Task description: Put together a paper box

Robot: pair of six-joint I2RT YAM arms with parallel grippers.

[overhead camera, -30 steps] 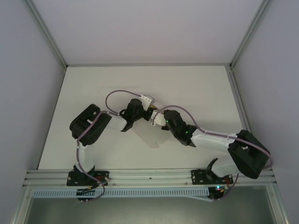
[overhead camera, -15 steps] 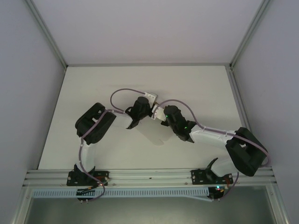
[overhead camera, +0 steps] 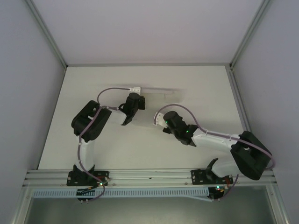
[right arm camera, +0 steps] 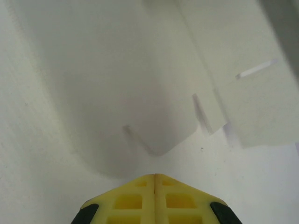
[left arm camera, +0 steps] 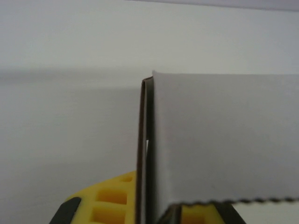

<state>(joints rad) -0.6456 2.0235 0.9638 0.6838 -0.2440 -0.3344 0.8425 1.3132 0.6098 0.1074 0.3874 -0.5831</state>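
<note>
The left gripper (overhead camera: pixel 136 96) is closed on the left end of the paper box (overhead camera: pixel 157 88), a flat grey-white sheet reaching to the right at the far middle of the table (overhead camera: pixel 205 88). The right gripper (right arm camera: pixel 154 184) is closed on nothing, near the sheet but apart from it.

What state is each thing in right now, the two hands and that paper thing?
left hand: shut, pinching one edge of the paper box.
right hand: fingers pressed together, holding nothing, pointing at the sheet's flaps.
paper box: not yet a box; an open sheet with loose flaps, held at one end.
</note>
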